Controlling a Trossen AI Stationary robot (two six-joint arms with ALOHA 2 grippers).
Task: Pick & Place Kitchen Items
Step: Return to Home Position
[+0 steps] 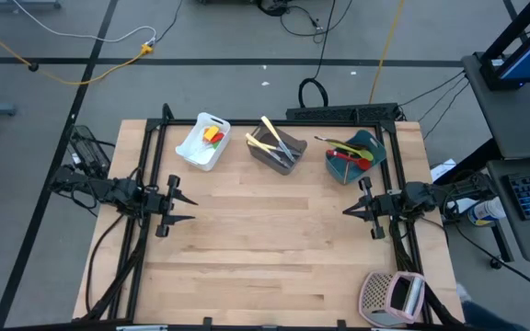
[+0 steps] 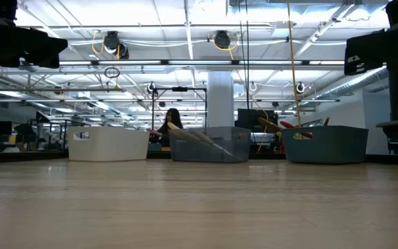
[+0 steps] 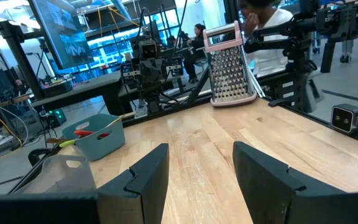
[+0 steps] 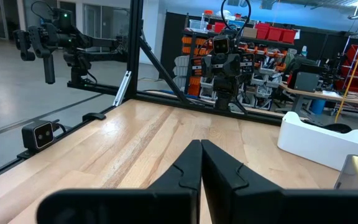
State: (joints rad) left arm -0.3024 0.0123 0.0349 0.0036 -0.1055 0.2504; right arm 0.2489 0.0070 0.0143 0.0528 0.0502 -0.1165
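Pincer (image 3: 201, 149) agape in left wrist view

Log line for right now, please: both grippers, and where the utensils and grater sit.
left gripper open, empty, parked left | right gripper shut, empty, parked right | utensils in white tub, grey tub, teal tub | grater upright, near-right corner

The right gripper (image 4: 201, 147), fingers pressed together, faces across the wooden table (image 4: 148, 140) toward the left arm (image 4: 224, 62), a white tub (image 4: 316, 144) nearby.
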